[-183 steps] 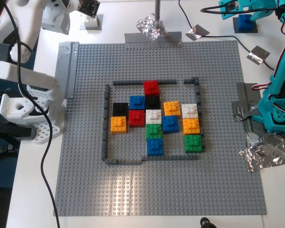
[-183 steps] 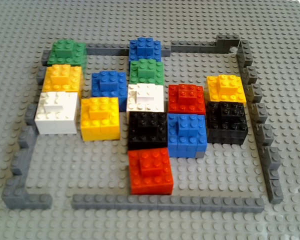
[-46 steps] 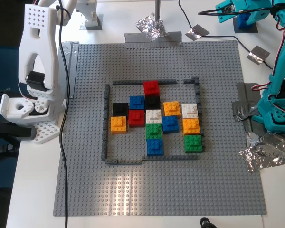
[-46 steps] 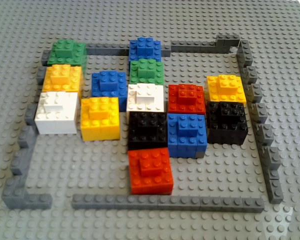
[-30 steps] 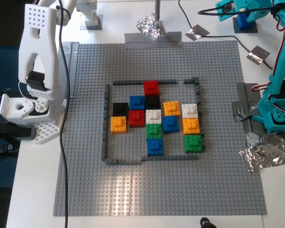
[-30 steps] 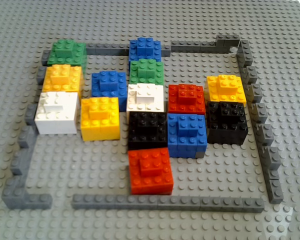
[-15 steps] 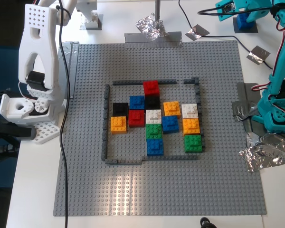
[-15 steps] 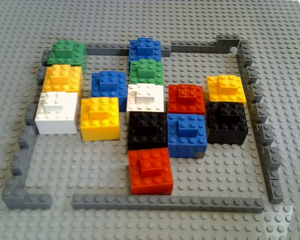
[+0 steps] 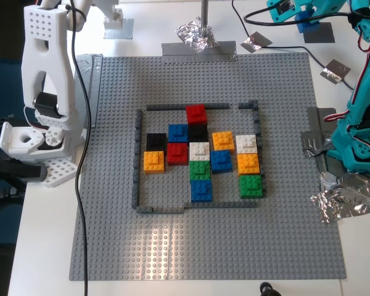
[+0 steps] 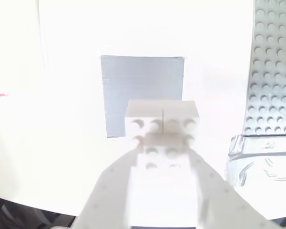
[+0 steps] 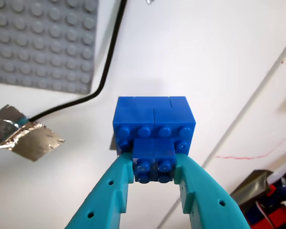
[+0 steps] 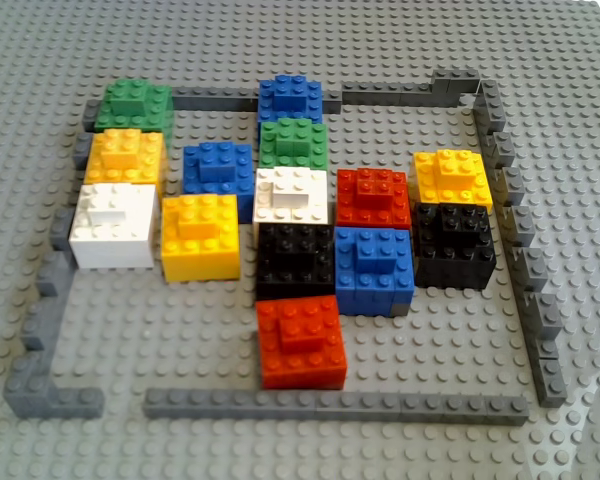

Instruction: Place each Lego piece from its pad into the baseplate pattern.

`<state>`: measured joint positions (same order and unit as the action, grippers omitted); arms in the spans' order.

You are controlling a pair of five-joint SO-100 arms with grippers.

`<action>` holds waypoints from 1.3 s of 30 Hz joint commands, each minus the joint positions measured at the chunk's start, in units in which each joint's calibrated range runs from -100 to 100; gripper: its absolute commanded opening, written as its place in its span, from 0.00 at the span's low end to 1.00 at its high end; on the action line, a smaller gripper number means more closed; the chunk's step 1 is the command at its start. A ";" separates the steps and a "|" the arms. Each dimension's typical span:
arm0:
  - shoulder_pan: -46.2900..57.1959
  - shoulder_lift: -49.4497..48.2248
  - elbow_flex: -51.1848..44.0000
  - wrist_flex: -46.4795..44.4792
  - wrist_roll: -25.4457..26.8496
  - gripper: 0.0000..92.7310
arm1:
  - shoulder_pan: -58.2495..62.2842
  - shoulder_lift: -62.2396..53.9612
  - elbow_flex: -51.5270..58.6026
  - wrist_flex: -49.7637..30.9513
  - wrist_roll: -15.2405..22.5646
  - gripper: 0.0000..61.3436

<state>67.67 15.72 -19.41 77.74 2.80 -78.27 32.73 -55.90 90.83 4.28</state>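
2 grippers clamped: my first gripper (image 11: pixel 155 179) grasping white brick, my second gripper (image 10: pixel 163 164) grasping blue brick.

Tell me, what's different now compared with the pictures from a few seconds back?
Both arms have lifted their bricks off the pads. My first tool holds the white brick above the silver-grey pad, now uncovered. My second tool has raised the blue brick off the dark grey pad, toward the exterior view's left. The baseplate pattern looks unchanged.
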 commanded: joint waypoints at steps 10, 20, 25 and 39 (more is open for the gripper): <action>-11.70 -22.07 15.67 0.78 0.31 0.04 | 5.91 -32.56 24.97 -0.67 -2.88 0.00; -25.34 -36.50 27.59 1.02 -0.04 0.04 | 12.37 -48.52 44.57 -1.24 -5.23 0.00; -32.81 -41.04 30.84 1.11 -0.13 0.04 | 19.33 -56.25 56.31 -1.41 -7.18 0.00; -50.65 -43.45 31.47 6.88 -3.50 0.03 | 44.36 -69.30 80.23 -2.30 -15.83 0.00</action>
<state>20.01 -25.53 13.37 83.22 0.97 -39.64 -32.82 22.44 89.30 -9.65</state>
